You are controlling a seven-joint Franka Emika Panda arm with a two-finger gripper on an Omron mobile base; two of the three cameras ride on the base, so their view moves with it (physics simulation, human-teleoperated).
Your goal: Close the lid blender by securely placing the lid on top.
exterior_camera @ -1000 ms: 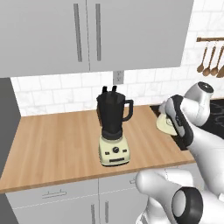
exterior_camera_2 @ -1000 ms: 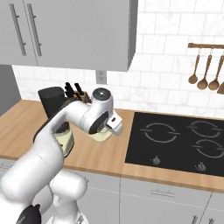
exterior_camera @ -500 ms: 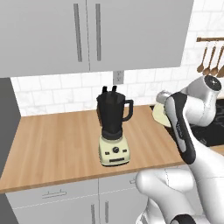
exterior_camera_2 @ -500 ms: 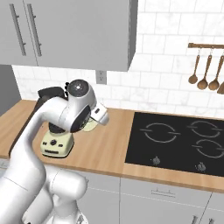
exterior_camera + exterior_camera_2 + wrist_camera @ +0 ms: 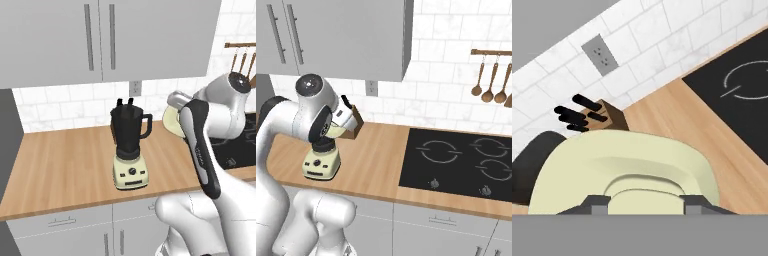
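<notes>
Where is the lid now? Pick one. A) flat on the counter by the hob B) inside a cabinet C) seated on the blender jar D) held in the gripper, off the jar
D: the lid sits between the gripper fingers, carried in the air to the right of the blender, whose jar top is bare.

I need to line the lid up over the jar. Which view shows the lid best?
The hand view: the lid spans the frame, knob between the fingertips. The left base view shows a pale sliver beside the arm; the right base view shows an edge behind the wrist.
</notes>
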